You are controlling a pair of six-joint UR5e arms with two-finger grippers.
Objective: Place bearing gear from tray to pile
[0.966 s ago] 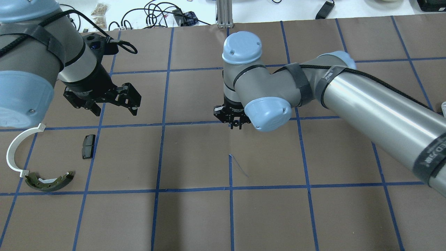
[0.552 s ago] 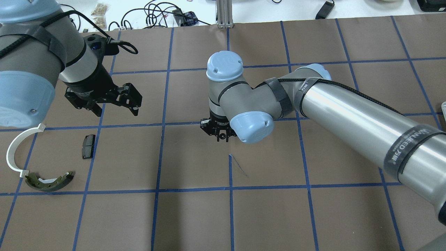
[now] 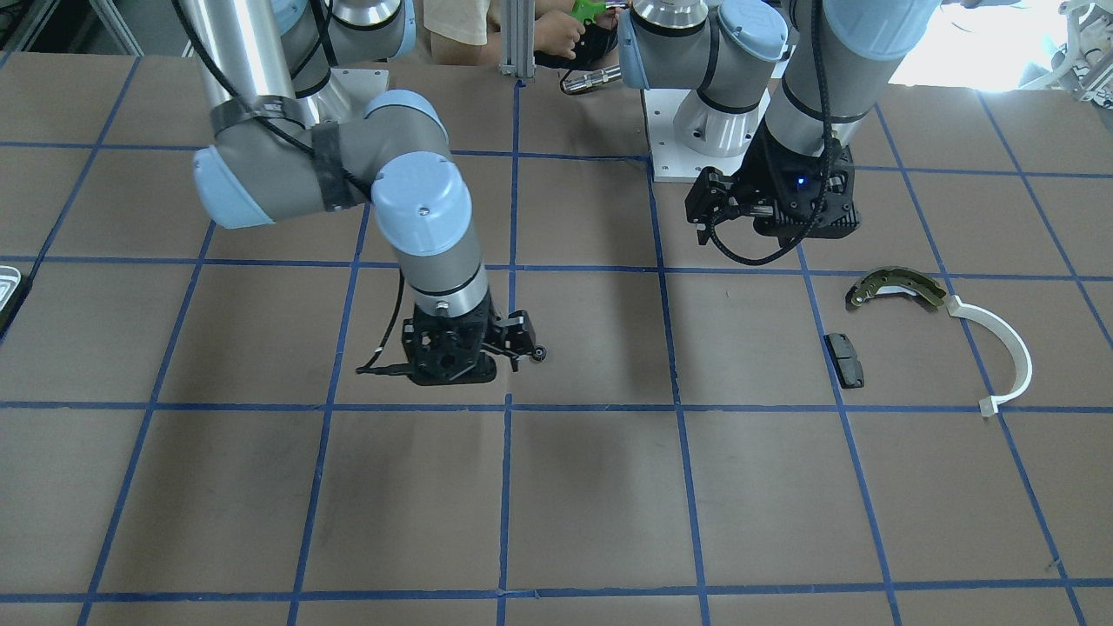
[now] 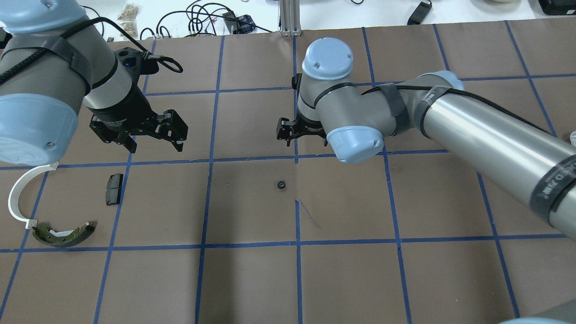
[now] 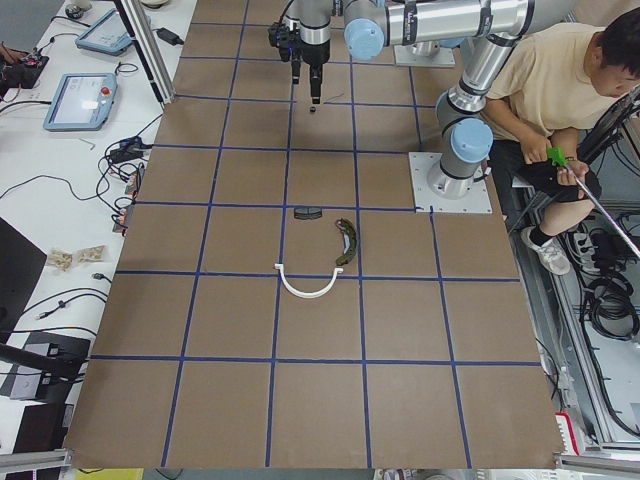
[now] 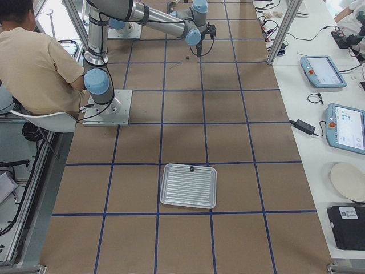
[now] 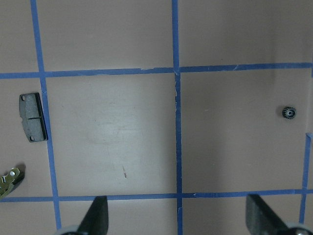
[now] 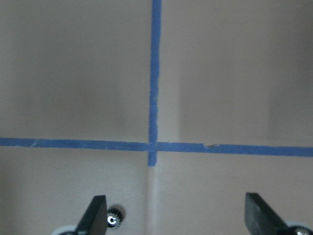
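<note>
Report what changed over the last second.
The right gripper moved toward the robot's left, opened and let go of the bearing gear. The gear now lies alone on the table, well short of the pile. The gripper then drew back toward the far edge. The left gripper, open, shifted only slightly. The pile's parts stayed put.

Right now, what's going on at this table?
The bearing gear lies loose mid-table, in neither end effector. The right end effector hovers open close by it. The left end effector hangs open near the pile of brake parts on the robot's left side. The gear sits well short of that pile.
</note>
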